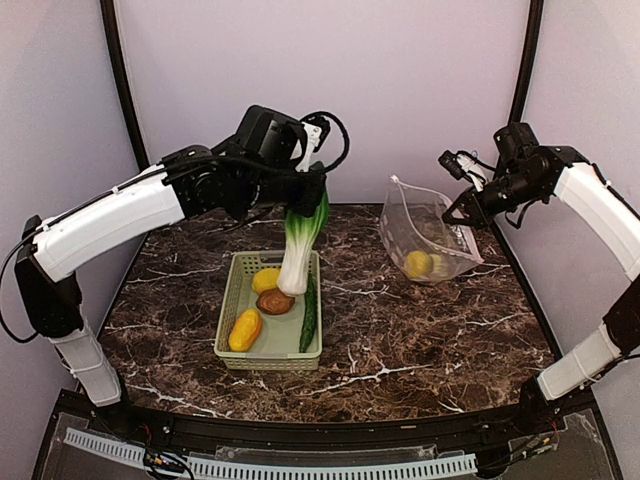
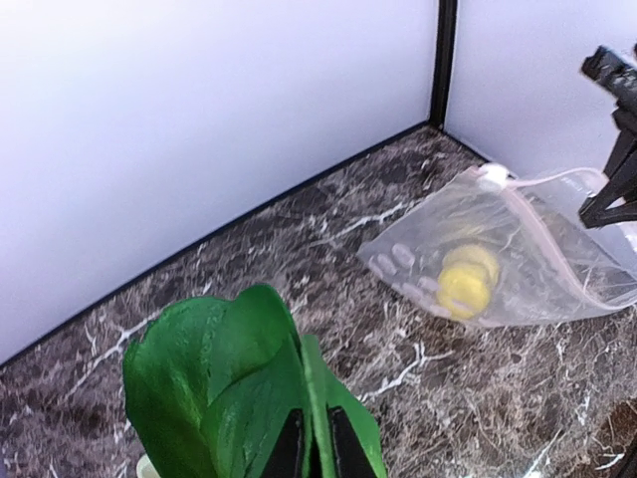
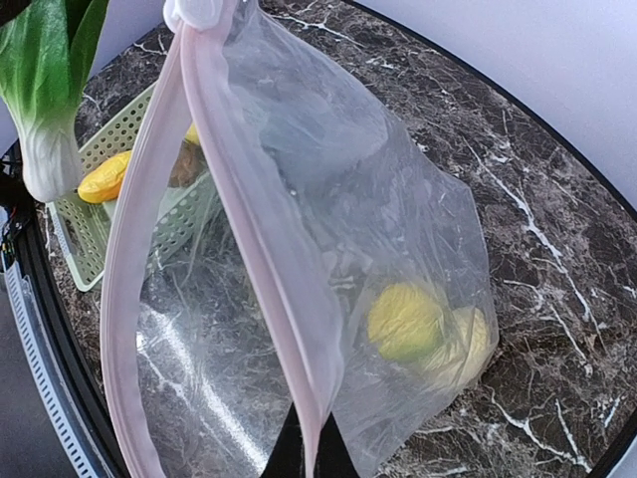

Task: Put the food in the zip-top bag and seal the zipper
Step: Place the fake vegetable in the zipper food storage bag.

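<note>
Dark marble counter (image 1: 400, 340). Left end effector (image 1: 310, 190): clamped on green-white plastic bok choy (image 1: 298, 255), hanging over pale green lattice basket (image 1: 228, 300). Clear plastic zip-top bag (image 1: 420, 230): mouth open, right end effector (image 1: 460, 213) pinched on its pink rim. Step: transfer; next I should carry it into that mouth.

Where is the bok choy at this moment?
The bok choy hangs left of centre in the top view, gripped by its green leaves in the left gripper, its white end over the far part of the green basket.

a robot lab cell: plain pale walls (image 1: 400, 80), marble-print table (image 1: 420, 340).
</note>
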Robot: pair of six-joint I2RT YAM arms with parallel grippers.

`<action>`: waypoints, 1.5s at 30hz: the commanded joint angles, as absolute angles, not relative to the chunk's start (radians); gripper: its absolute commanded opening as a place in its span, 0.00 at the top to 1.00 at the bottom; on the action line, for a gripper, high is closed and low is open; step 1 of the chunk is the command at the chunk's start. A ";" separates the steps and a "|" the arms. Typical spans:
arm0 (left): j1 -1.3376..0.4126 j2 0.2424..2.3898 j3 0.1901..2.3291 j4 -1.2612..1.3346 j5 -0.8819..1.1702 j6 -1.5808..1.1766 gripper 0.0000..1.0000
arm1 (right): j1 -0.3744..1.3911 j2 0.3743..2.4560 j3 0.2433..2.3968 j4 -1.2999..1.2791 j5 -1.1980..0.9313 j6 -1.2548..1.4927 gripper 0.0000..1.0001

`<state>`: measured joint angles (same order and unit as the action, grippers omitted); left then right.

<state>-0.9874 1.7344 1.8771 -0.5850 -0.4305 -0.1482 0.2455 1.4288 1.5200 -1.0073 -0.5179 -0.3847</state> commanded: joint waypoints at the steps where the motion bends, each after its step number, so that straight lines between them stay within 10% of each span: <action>1: -1.056 1.612 1.753 -0.141 -0.509 0.031 0.99 | 0.258 1.435 1.543 -1.028 -0.598 -0.370 1.00; 16: -1.337 1.713 1.668 0.737 -0.494 0.579 0.99 | 0.270 1.479 1.662 -1.109 -0.635 -0.337 1.00; 45: -1.295 2.082 1.821 1.004 -0.469 0.777 0.99 | 0.268 1.395 1.638 -1.144 -0.709 -0.336 1.00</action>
<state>-1.3113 2.0811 1.8847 0.9169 -0.4324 0.7422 0.2619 1.4269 1.6356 -1.1484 -0.6910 -0.3416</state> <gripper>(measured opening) 0.056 0.003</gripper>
